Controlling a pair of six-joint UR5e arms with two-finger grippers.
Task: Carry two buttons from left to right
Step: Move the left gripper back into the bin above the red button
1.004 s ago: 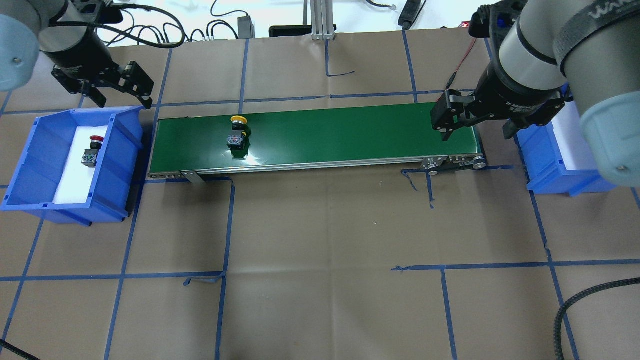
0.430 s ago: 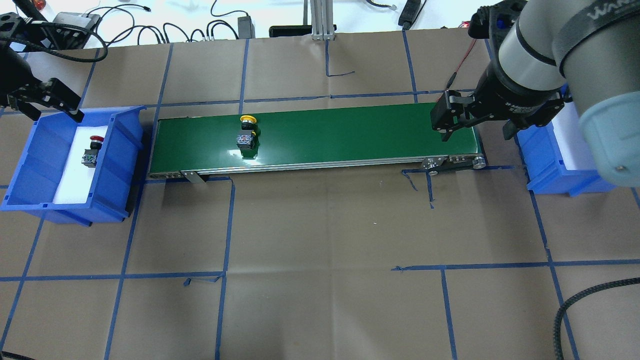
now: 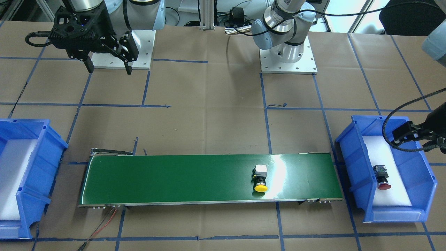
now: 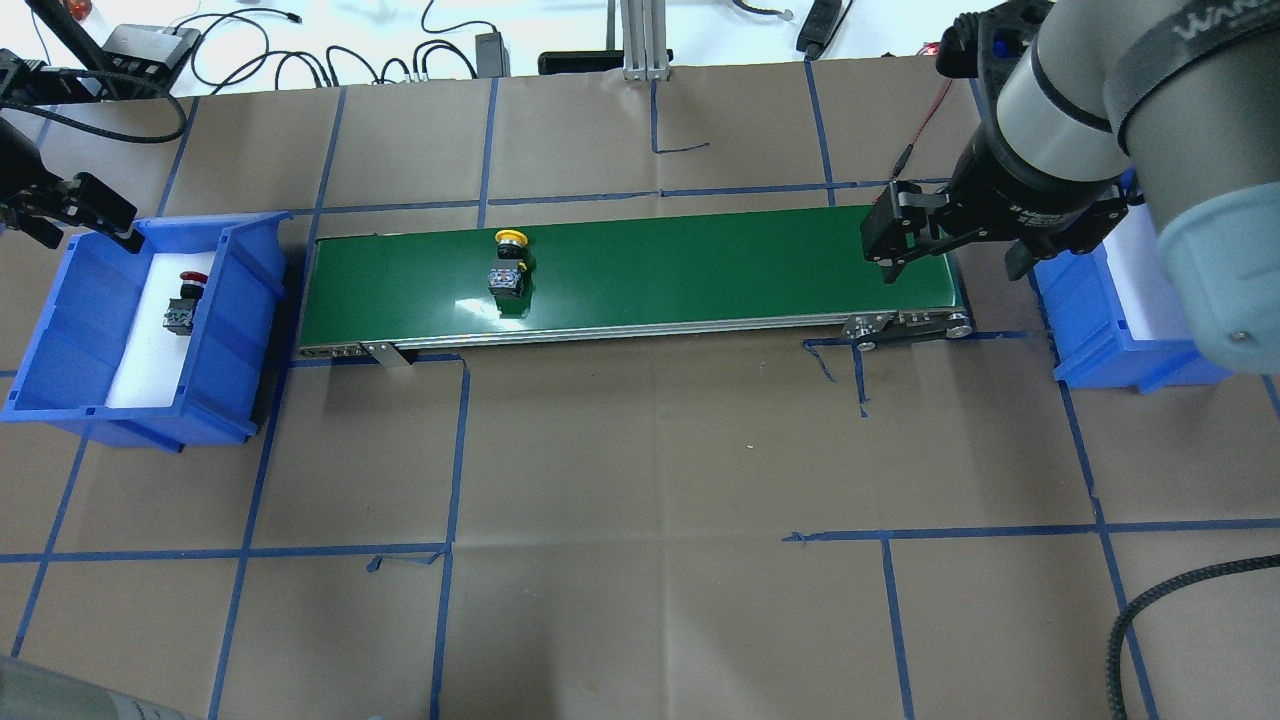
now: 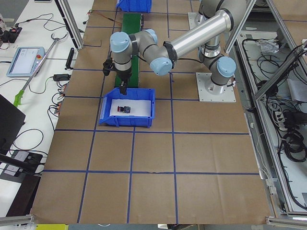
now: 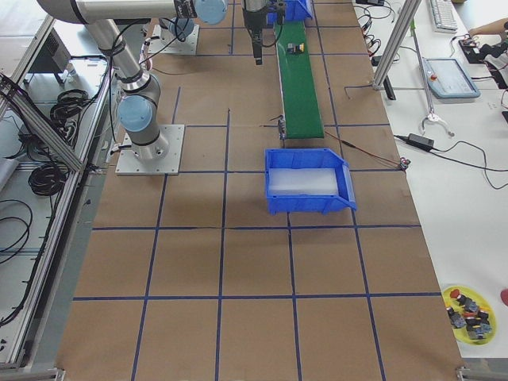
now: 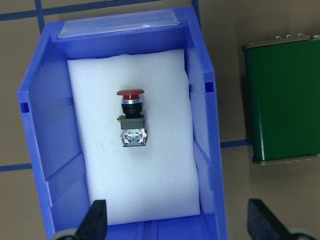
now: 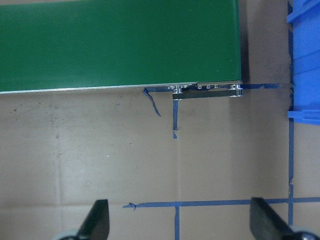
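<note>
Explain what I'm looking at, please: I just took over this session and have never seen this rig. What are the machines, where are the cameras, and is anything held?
Two robot arms stand at a paper-covered table, each ending in a two-finger gripper. One picture looks down from behind the robot, one faces it from across the table, two look along the table from its ends, and two come from cameras on the wrists. A green conveyor belt lies between two blue bins. The yellow button lies on the belt, nearer the left bin; the red button lies on white foam inside the left bin. The left gripper hovers open over that bin; the right gripper hangs open near the belt's other end, by the right bin. Nothing is held.
</note>
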